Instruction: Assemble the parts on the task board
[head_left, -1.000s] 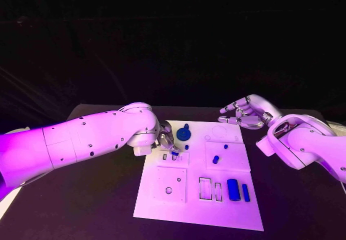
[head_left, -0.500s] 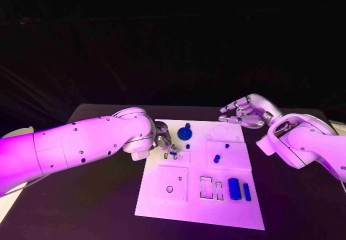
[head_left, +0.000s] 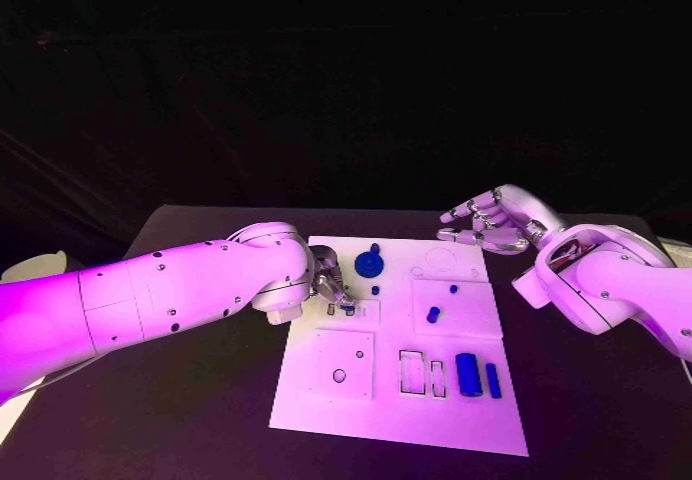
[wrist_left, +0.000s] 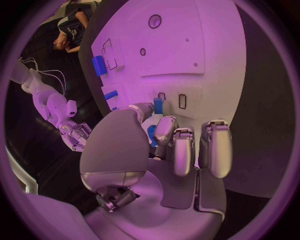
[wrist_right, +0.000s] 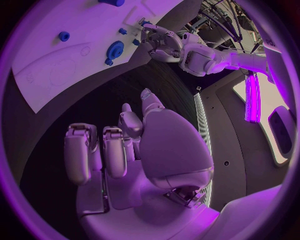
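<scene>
Black worktop (head_left: 216, 400) carried the white task board (head_left: 361, 420). Left hand (head_left: 326, 291) pinched a small blue peg (wrist_left: 158, 106) just above the board's paired slots (best lowered upright, squarely over one slot). Right hand (head_left: 490, 225) hovered beside the board, clenched on nothing.

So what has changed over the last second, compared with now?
The left hand has eased slightly toward the robot along the task board's left edge, carrying the small blue part pinched in its fingertips toward the two small slots. The right hand stays hovering off the board's far right corner, holding nothing. The parts lying on the board have not moved.
</scene>
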